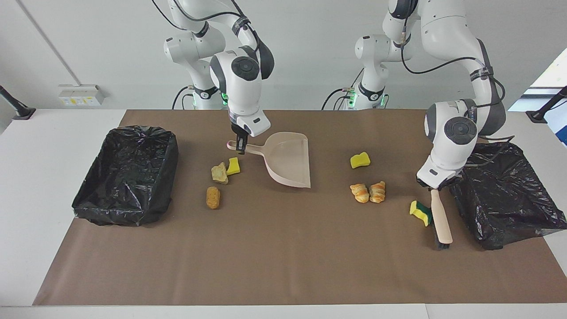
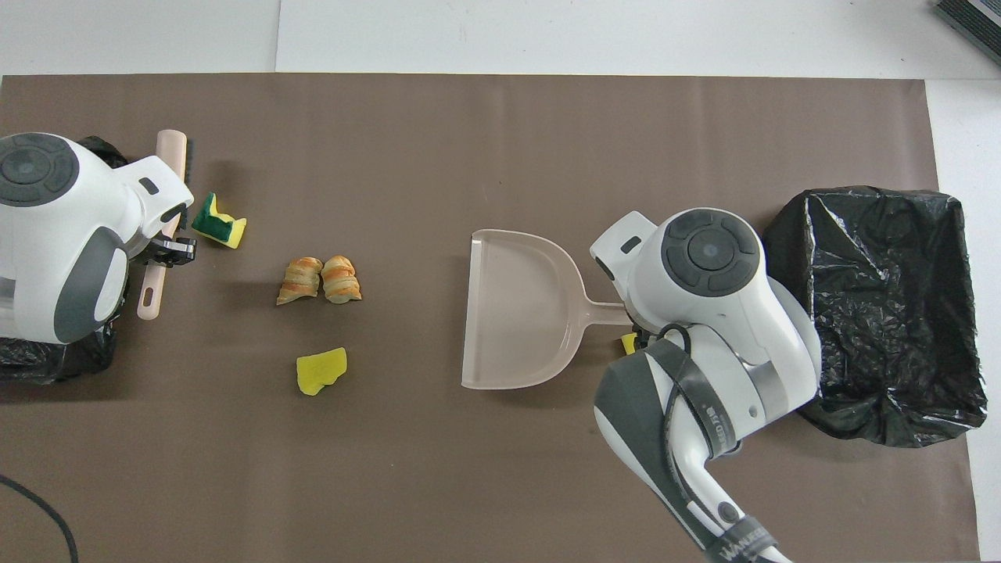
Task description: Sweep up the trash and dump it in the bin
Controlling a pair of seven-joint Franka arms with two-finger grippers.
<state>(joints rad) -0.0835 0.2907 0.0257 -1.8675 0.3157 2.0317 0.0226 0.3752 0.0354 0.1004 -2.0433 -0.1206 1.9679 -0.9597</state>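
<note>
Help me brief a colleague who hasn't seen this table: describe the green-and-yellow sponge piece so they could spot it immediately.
Start at the black-lined bin at the left arm's end of the table. Beside it lies the brush held by the left claw, and the sponge piece sits right against that brush. Only it carries a dark green layer; the other sponge bits are plain yellow.

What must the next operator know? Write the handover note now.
Left hand: shut on the brush handle, bristles down beside the green-yellow sponge.
Right hand: shut on the dustpan handle.
Trash: croissant pieces and yellow sponge lie between brush and dustpan; beige chunk, yellow bit and brown lump lie by the dustpan handle.
Done: both tools picked up.
Left: sweep all seven pieces into the pan, dump in a black-lined bin.
</note>
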